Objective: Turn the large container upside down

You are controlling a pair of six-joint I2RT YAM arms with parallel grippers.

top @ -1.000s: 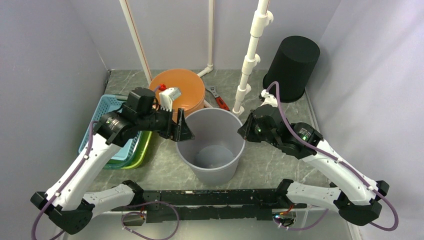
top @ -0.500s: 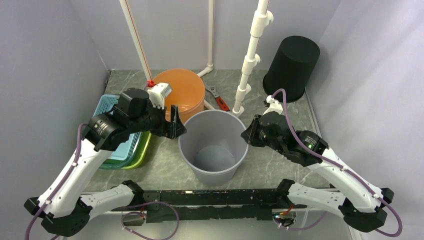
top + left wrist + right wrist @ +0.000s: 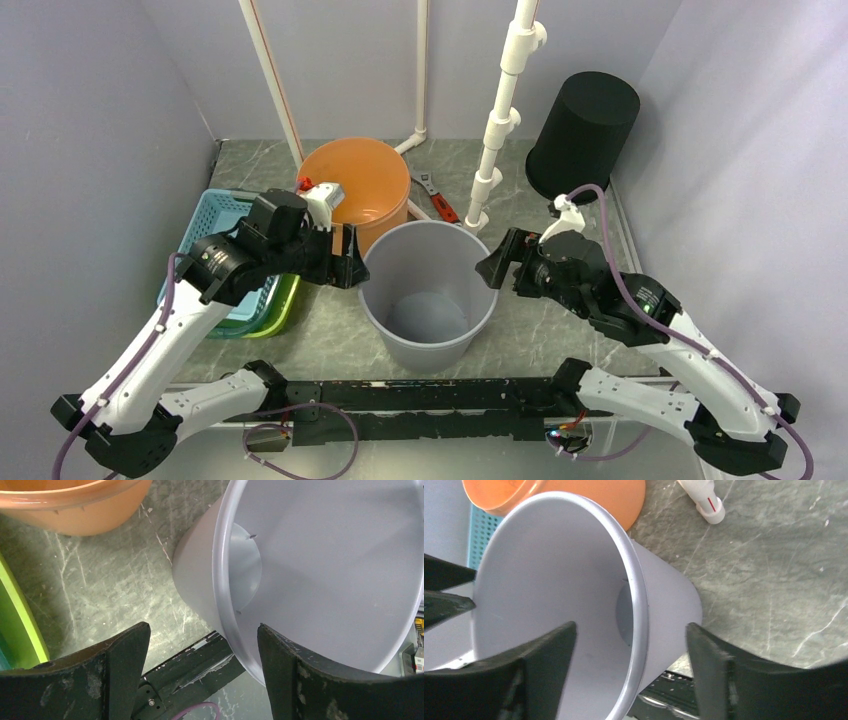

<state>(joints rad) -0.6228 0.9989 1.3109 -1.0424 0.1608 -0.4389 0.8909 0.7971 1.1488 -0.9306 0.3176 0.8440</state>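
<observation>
The large container [image 3: 428, 290], a grey plastic bucket, stands upright with its mouth up in the middle of the table. My left gripper [image 3: 350, 262] is open at its left rim. In the left wrist view the rim [image 3: 227, 605] runs between the spread fingers, close to the right one, and neither touches it. My right gripper [image 3: 492, 265] is open at the right rim. In the right wrist view one finger [image 3: 549, 655] is inside the bucket and the other [image 3: 711, 655] outside, with the rim [image 3: 639, 610] between them and free.
An orange bucket [image 3: 360, 185] stands just behind the grey one. At the left a blue basket [image 3: 225, 215] rests in a green tray [image 3: 283, 305]. A black upturned bin [image 3: 583, 130] is at the back right, with white pipes [image 3: 497, 140] and a red-handled wrench [image 3: 438, 200] to its left.
My right gripper has opened and let go of the right rim. The left gripper has shifted slightly left and nearer, staying open.
</observation>
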